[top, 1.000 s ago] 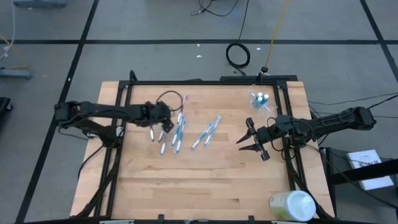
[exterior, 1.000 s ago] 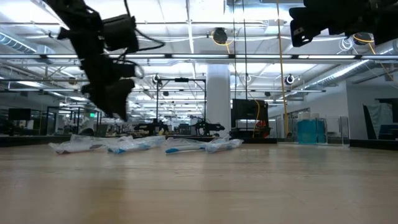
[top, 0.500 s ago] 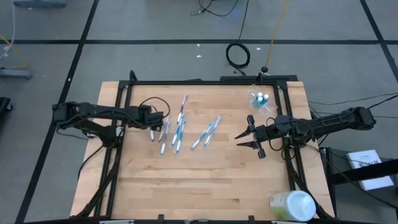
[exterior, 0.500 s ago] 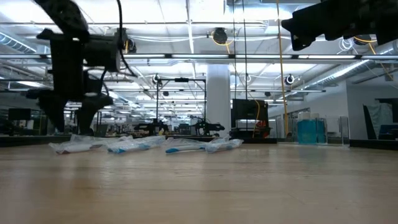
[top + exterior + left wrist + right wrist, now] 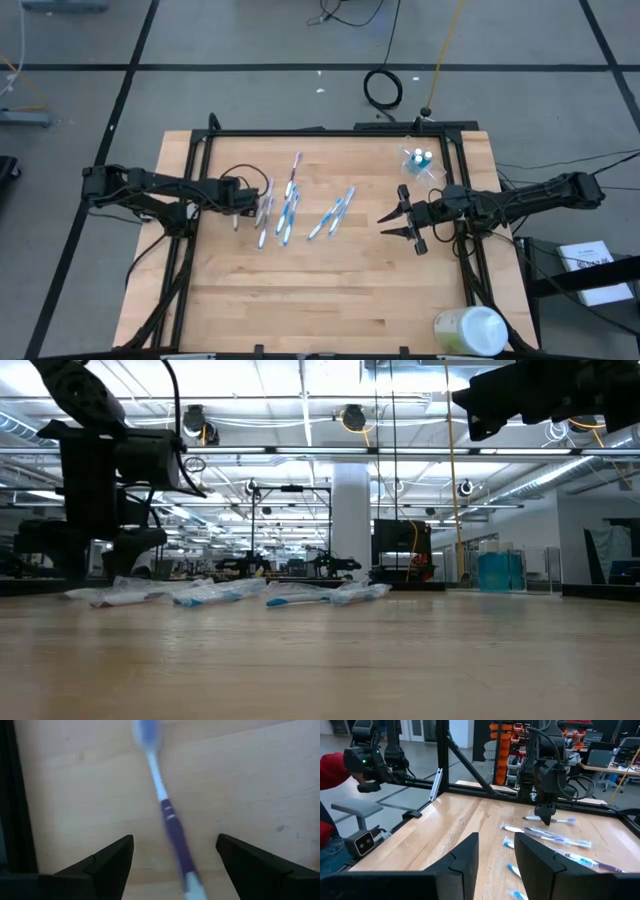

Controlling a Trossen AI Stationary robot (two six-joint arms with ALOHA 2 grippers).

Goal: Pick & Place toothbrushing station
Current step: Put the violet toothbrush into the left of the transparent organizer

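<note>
Several slim blue, white and purple toothbrushes (image 5: 290, 210) lie flat on the wooden table left of its middle; they also show in the low view (image 5: 220, 594). My left gripper (image 5: 238, 205) hangs over the group's left end, fingers pointing down and open. One purple, white and blue toothbrush (image 5: 172, 827) lies on the table between the fingers, untouched. The clear plastic cup (image 5: 420, 160) with white-capped teal bottles stands at the far right. My right gripper (image 5: 403, 224) is open and empty, right of the toothbrushes, above the table.
A large pale green-and-white round container (image 5: 470, 330) stands at the near right corner. A black frame (image 5: 330, 131) runs along the table's far edge and sides. A person in red (image 5: 330, 775) shows beyond the table. Bare wood lies toward the near edge (image 5: 320, 290).
My left gripper has gone toward the table's left edge and down, over the left end of the toothbrushes, and has turned from tilted to pointing straight down. The leftmost toothbrush has shifted a little left; the others lie as before.
</note>
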